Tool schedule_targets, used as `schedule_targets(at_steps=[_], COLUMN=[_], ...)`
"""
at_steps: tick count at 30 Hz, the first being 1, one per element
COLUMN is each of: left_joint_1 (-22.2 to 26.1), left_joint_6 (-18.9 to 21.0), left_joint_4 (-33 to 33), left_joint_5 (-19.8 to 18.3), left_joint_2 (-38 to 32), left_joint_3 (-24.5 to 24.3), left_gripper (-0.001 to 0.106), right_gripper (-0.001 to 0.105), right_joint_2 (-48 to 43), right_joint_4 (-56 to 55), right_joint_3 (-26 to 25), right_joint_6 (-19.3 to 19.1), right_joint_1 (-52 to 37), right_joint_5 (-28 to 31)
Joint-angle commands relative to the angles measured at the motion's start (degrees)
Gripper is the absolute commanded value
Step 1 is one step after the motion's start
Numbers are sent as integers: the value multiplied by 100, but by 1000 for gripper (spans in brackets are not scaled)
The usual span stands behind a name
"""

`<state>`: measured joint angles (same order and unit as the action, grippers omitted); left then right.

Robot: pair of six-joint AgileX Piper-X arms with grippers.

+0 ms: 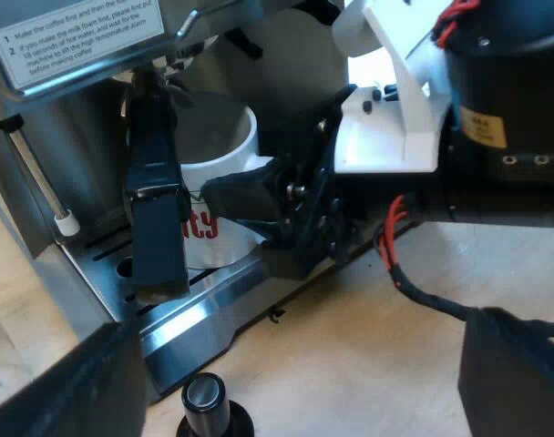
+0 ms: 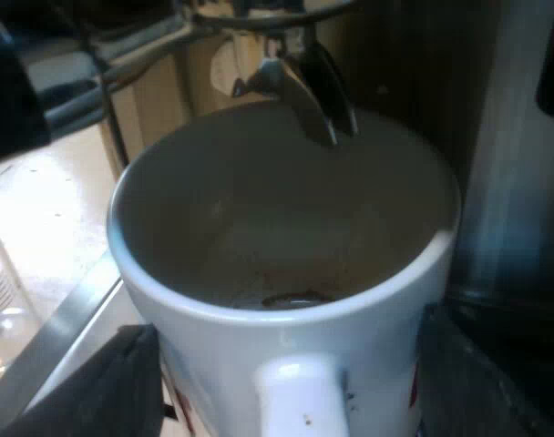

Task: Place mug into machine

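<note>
Pale table (image 1: pixel 350 305): a matt, wood-grain top that runs under the left claw (image 1: pixel 295 364) and on ahead of it, evenly lit. Out to the side of the right claw (image 2: pixel 286 387), the table (image 2: pixel 40 209) lies in strong light, almost white. Farther ahead of that claw a tan surface (image 2: pixel 154 100) stands in shade; whether it is tabletop or panel cannot be told.
</note>
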<state>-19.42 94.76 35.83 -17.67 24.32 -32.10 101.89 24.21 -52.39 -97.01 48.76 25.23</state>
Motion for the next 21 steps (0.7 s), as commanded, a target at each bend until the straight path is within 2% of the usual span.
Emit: schedule_targets(at_steps=[1, 10, 14, 21], left_joint_1=[-17, -17, -17, -17], left_joint_6=[-24, -24, -24, -24], left_joint_4=[-13, -13, -2, -6], left_joint_5=[-57, -57, -57, -57], left_joint_2=[16, 16, 16, 16], left_joint_3=[-15, -15, -15, -15], left_gripper=[71, 71, 71, 71], right_gripper=[60, 60, 60, 60], right_joint_2=[60, 297, 305, 275], right_joint_4=[40, 84, 82, 82], right_joint_3=[-158, -387, -387, -387], right_joint_6=[-52, -53, 42, 42], right_joint_1=[-10, -10, -10, 114], right_joint_5=[79, 372, 838, 698])
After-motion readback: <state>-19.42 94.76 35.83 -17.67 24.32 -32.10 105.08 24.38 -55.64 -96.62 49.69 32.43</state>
